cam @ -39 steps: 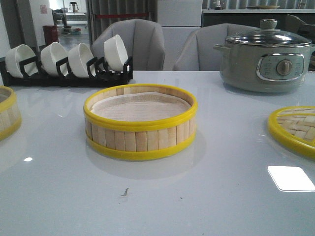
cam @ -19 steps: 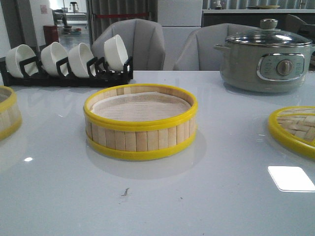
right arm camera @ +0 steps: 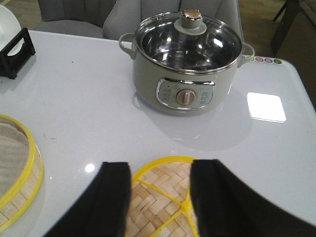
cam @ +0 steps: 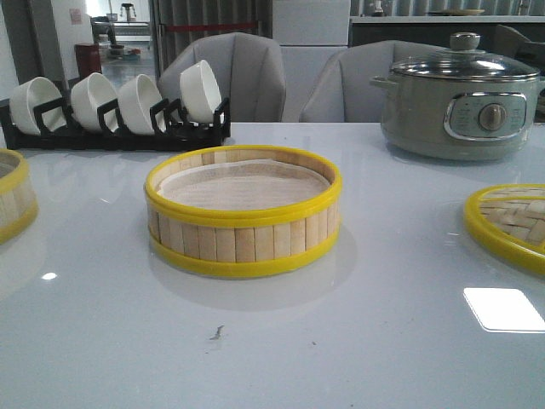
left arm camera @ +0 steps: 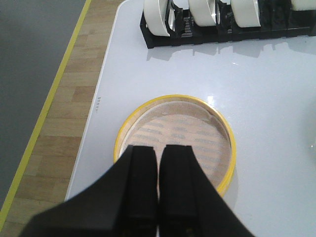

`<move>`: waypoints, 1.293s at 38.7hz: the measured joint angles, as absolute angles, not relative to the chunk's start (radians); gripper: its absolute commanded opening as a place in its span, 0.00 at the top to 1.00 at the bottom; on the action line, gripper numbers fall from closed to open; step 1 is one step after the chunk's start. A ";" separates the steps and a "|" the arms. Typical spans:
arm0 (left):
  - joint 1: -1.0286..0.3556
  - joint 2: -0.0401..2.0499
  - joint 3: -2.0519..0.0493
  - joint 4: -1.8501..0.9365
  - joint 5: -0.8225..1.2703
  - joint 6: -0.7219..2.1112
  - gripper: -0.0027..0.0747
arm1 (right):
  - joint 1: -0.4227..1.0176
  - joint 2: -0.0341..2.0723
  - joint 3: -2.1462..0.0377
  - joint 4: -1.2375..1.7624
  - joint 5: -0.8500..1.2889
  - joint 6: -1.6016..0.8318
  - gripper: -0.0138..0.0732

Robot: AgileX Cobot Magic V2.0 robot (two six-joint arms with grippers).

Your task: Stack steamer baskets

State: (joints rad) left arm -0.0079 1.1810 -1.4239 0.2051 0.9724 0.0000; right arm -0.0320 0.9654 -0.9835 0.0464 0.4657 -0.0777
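Glossy white counter; no basket lifted yet. Left gripper, clenched empty, is poised over left basket; opening needed. Right gripper is released.

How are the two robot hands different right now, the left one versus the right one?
The left hand has its fingers pressed together, shut on nothing; the right hand is open with a wide gap. The left hand hangs over a lined steamer basket; the right hand hangs over a woven bamboo lid near the electric pot. Both have black fingers.
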 measured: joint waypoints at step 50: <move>-0.065 1.748 -1.424 0.021 0.789 0.005 0.40 | -0.032 0.965 -0.983 0.040 0.502 -0.079 0.25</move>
